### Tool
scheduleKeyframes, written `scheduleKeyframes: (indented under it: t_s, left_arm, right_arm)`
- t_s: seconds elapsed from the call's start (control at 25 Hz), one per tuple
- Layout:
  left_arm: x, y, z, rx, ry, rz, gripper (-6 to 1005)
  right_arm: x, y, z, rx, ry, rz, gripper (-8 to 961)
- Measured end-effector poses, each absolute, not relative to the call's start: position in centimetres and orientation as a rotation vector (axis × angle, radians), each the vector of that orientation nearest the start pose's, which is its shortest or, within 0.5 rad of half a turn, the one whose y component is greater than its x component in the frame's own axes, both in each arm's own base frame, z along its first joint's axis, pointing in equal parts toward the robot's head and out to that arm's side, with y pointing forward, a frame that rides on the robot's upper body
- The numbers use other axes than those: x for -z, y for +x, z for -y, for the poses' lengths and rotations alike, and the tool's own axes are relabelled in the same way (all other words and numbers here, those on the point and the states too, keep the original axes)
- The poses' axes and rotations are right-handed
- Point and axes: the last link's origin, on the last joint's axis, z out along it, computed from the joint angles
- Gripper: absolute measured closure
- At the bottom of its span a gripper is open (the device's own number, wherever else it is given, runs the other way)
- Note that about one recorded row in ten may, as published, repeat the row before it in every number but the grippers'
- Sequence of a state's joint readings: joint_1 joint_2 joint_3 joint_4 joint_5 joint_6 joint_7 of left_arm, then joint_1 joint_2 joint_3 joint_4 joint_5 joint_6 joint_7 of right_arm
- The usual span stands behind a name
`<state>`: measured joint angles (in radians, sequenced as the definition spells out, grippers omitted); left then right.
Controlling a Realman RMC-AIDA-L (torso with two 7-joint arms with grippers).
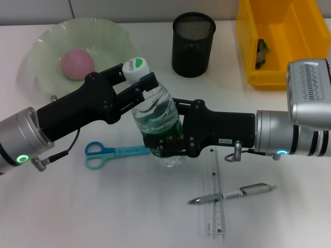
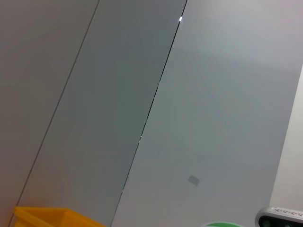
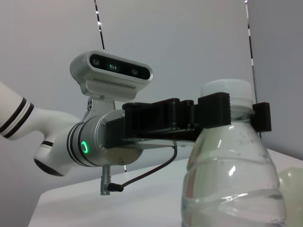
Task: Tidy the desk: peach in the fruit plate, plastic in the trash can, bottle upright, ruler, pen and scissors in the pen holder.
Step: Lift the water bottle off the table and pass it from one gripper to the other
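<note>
The left gripper [image 1: 138,82] has its black fingers [image 3: 214,109] pinching the neck of the clear plastic water bottle [image 1: 156,119] just under its white cap, while the right gripper [image 1: 164,143] clamps the bottle's lower body from three o'clock. The bottle is held in the air above the middle of the white counter [image 1: 103,206], leaning slightly, so the uprighting step looks nearly done; next, both grips should loosen only once the base sits flat. At nine o'clock lie the blue-handled scissors [image 1: 106,153]; at five o'clock the silver pen [image 1: 232,194] crosses the clear ruler [image 1: 215,194]. The black mesh pen holder [image 1: 193,44] waits at twelve o'clock, the pink peach [image 1: 77,63] already in the pale green fruit plate [image 1: 46,44].
</note>
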<state>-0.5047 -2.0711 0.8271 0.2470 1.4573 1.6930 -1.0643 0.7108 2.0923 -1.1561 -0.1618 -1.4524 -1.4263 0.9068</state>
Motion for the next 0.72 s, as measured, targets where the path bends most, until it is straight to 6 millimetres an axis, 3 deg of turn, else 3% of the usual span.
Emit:
scheduleKeyframes:
  t_s: [0.72]
  left_arm:
    - [2.25, -24.32, -29.72, 1.367, -2.454, 0.603, 564]
  right_arm:
    - [9.11, 20.44, -32.10, -0.943, -2.828, -0.293, 181]
